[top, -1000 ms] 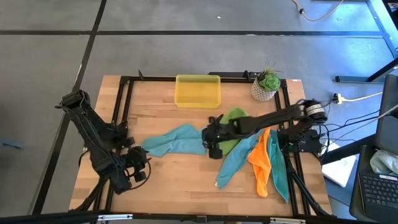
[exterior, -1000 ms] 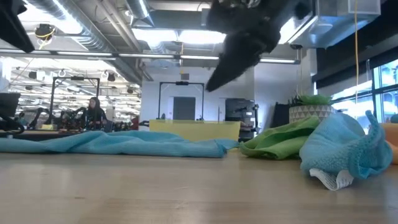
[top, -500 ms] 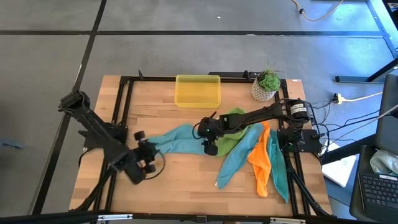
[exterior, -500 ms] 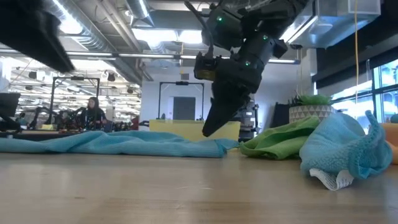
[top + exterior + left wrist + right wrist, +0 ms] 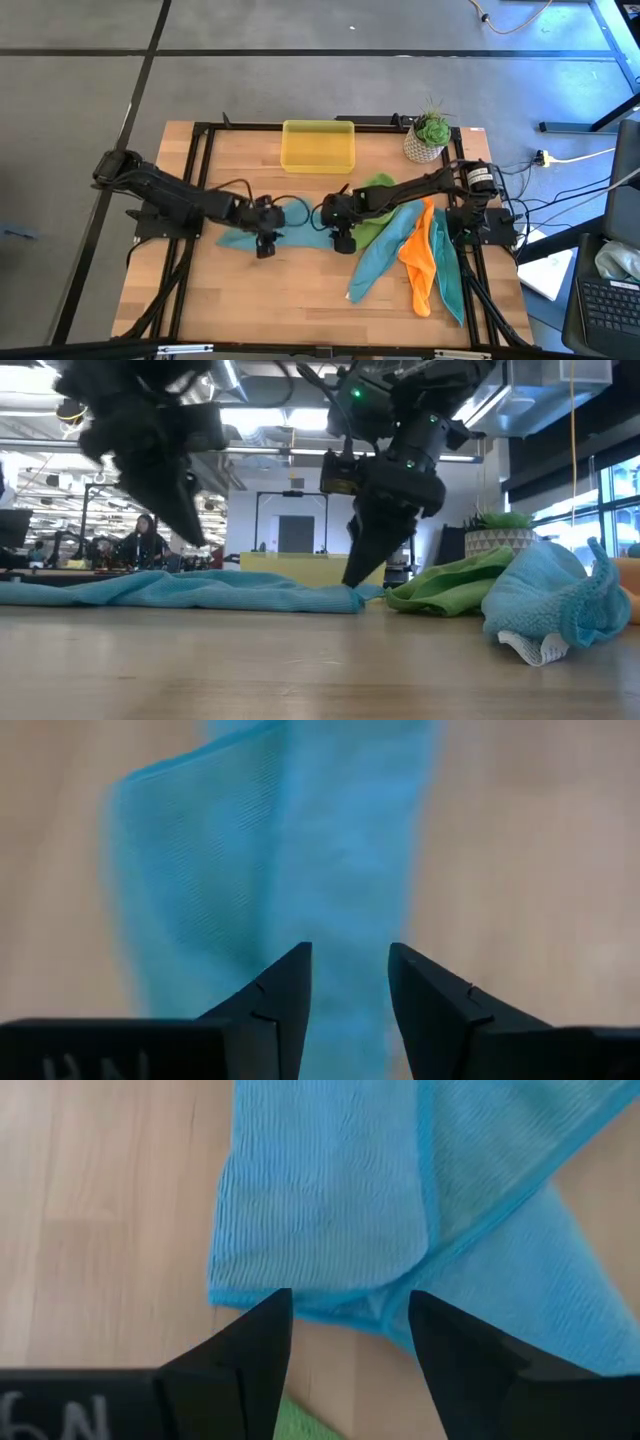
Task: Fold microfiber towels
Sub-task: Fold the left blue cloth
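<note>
Tabletop (image 5: 300,300) of pale wood fills the middle of the high view, framed by a dark rail, with most of its lower half bare. Towels come next: one teal towel (image 5: 290,222) lies stretched across the centre, a lime green towel (image 5: 378,190) sits crumpled just right of it, and an orange towel (image 5: 420,255) lies between two more teal ones, the second teal towel (image 5: 375,262) and the third teal towel (image 5: 447,270), at the lower right. A yellow tray (image 5: 318,146) stands at the upper centre and a potted plant (image 5: 429,136) at the upper right.

Both arms reach in over the stretched teal cloth. The left pincer (image 5: 264,243) hovers above its middle, the right pincer (image 5: 343,240) above its right end, close to the green cloth. Each wrist view shows the fingers spread apart with only cloth beneath and nothing held.

The step in hand looks like taking the two ends of this towel. It would go best if each pincer came down on a single corner layer; the right wrist view shows a flap already doubled over near the edge (image 5: 300,1302), so catching both layers would spoil the fold. The green cloth lies just beside the right pincer and could be snagged. Open room lies toward the lower left of the high view, well apart from tray and plant.
</note>
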